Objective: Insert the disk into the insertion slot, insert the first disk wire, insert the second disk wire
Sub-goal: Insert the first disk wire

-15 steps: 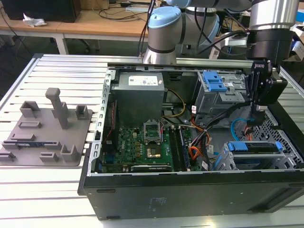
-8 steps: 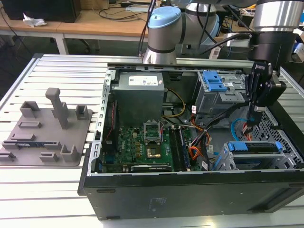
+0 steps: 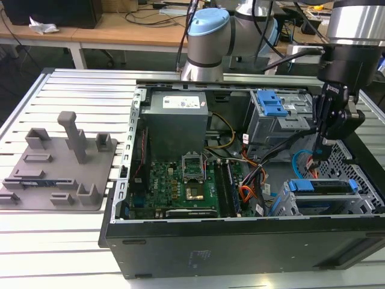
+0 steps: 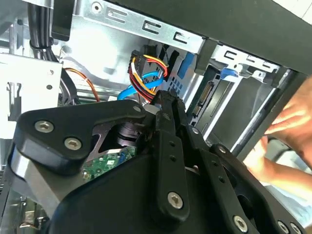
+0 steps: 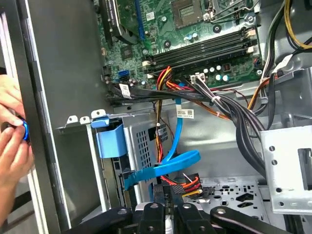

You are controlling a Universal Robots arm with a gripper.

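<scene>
Closest to the lenses sat your end effector (image 4: 164,100), its black fingers drawn narrow. They seemed pinched on the dark plug of the coloured wire bundle (image 5: 188,184), but the fingers masked most of that plug, so take the grip as my reading, not a certainty.

Your first step looked done. The disk (image 3: 320,186) lay in its blue carrier inside the insertion slot (image 3: 286,208), just below the end effector in the exterior view. In the second wrist view it sat right ahead of the fingertips, with its connector edge facing them. The coloured bundle's plug did not look seated, so that wire was left to do.

The blue flat cable (image 5: 165,167) looped loose beside the fingertips. Its end ran out of sight near the cage wall, so you could not tell whether it was plugged in. The end effector's own body hid the gap between plug and disk connector.

The taller cage (image 3: 271,108) stood just beyond the end effector. A person's hand (image 5: 10,146) was outside the computer case (image 3: 228,247), well apart from the fingertips and cut off at the picture's edge. What it held was unclear.
</scene>
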